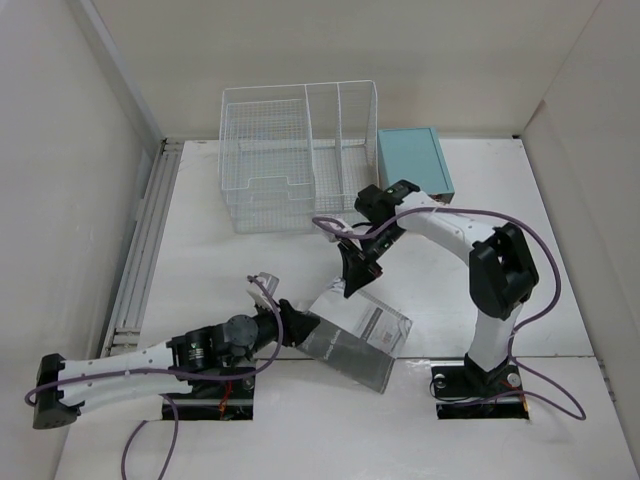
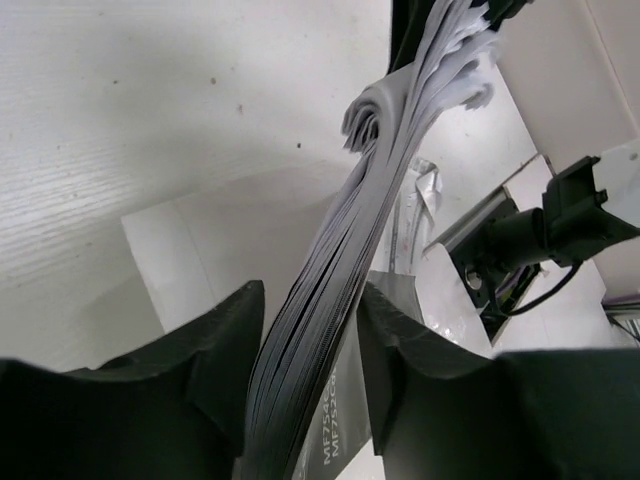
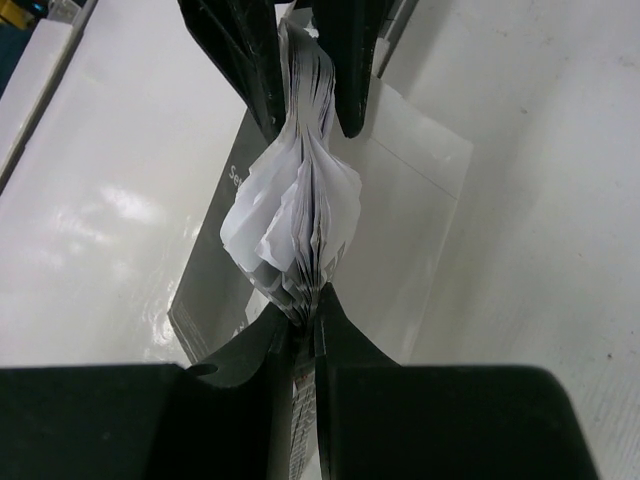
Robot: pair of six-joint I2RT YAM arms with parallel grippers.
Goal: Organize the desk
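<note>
Wide flat matte white desk (image 1: 220, 270) fills mid & lower part of top view, arm bases at its bottom edge. Thick stack of white paper sheets w/ clear plastic sleeve (image 1: 358, 335) is at lower centre. Left gripper (image 1: 300, 328) is closing on the stack's left end. Right gripper (image 1: 352, 272) pinches its upper edge, and the sheets fan out betw. the two. White wire-mesh rack (image 1: 300, 150) & teal rectangular box (image 1: 415, 162) are side by side at top centre.

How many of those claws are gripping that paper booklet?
1: the left gripper is still closing on the booklet's left end, and only the right gripper pinches it from the far side.
</note>
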